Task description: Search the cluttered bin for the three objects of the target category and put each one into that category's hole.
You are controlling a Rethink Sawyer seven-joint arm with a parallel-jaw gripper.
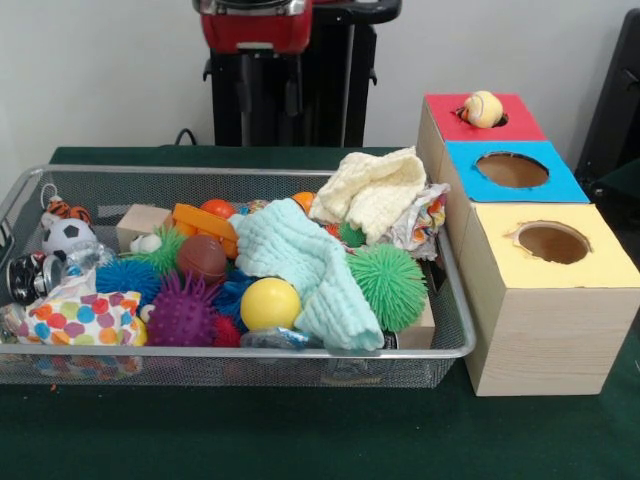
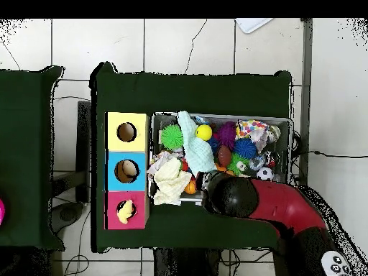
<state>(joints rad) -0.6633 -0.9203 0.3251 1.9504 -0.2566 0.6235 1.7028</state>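
The wire-mesh bin (image 1: 210,352) holds a heap of toys and also shows in the overhead view (image 2: 282,119). In it lie a smooth yellow ball (image 1: 270,303), a brown ball (image 1: 201,257), a soccer ball (image 1: 66,236) and two orange balls (image 1: 218,208) (image 1: 303,200). The red-ringed hole (image 1: 500,120) tops the farthest box; a yellowish stitched ball (image 1: 483,108) sits in it, as the overhead view shows (image 2: 126,210). My gripper (image 1: 267,105) hangs open and empty above the bin's far rim, under the red arm (image 2: 273,205).
Blue-ringed (image 1: 512,169) and yellow-ringed (image 1: 552,242) holes top the nearer boxes. A mint cloth (image 1: 300,260) and a cream cloth (image 1: 375,190) drape over the toys. Green (image 1: 387,285), purple (image 1: 182,313) and blue (image 1: 127,277) spiky balls, a dotted pouch (image 1: 85,320) and wooden blocks (image 1: 140,222) crowd the bin.
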